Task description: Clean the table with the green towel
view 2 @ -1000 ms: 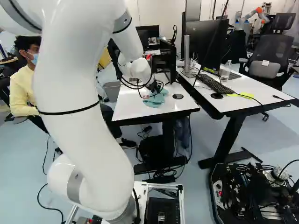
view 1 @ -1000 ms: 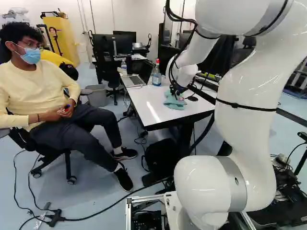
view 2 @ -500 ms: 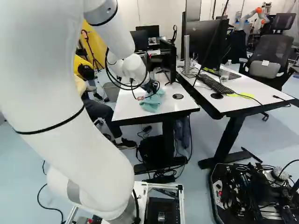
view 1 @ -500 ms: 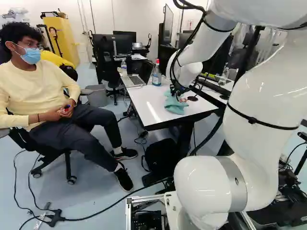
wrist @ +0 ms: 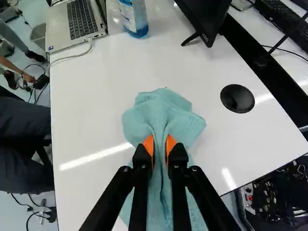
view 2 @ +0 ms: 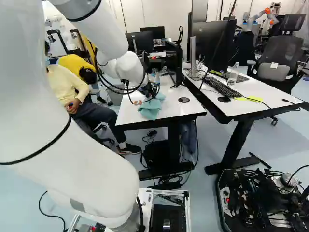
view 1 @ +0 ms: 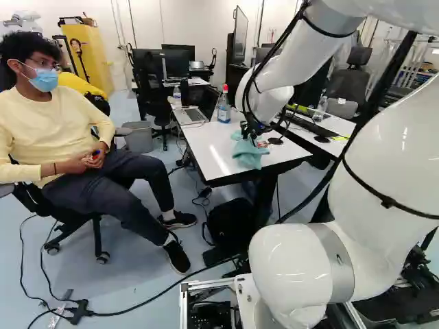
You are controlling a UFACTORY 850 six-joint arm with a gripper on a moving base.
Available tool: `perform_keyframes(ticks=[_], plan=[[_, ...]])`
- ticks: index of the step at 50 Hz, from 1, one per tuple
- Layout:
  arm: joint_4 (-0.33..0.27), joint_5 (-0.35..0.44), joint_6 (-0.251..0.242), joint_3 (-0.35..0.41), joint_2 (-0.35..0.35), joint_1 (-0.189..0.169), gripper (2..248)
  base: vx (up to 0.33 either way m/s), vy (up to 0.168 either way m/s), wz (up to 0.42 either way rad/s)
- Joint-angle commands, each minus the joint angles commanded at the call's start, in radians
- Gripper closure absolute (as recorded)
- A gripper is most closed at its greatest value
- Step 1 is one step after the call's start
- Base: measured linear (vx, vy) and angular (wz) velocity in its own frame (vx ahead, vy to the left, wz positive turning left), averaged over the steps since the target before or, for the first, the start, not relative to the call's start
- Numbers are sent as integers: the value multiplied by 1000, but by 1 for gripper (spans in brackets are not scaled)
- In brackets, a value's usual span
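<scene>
Your pincer (wrist: 160, 144) is clenched on a gathered fold of the towel (wrist: 184, 126), an orange pad (wrist: 171, 143) against each side, presumably so you can drag the cloth without losing it. The table (wrist: 96, 115) is what you're cleaning, so the towel lies bunched on its top, beneath and around the pincer; that bunch should wipe a narrower strip than a flat cloth. The screen (view 2: 175, 60) stands toward the far side, likely for whoever works there. The laptop (wrist: 83, 21) sits near the far corner, probably to leave you wiping room. Just beside it the bottle (wrist: 134, 18) stands upright; watch it on long strokes. The round cap (wrist: 237, 98) probably covers a cable hole.

Your count: one table being cleaned, one screen on it, one laptop, one towel, one bottle, one cap, two pads.
</scene>
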Motion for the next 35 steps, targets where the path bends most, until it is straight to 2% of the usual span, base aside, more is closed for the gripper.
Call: perform_keyframes(ticks=[35], plan=[[-1, 1, 0, -13, -7, -3, 200, 0, 0, 0]])
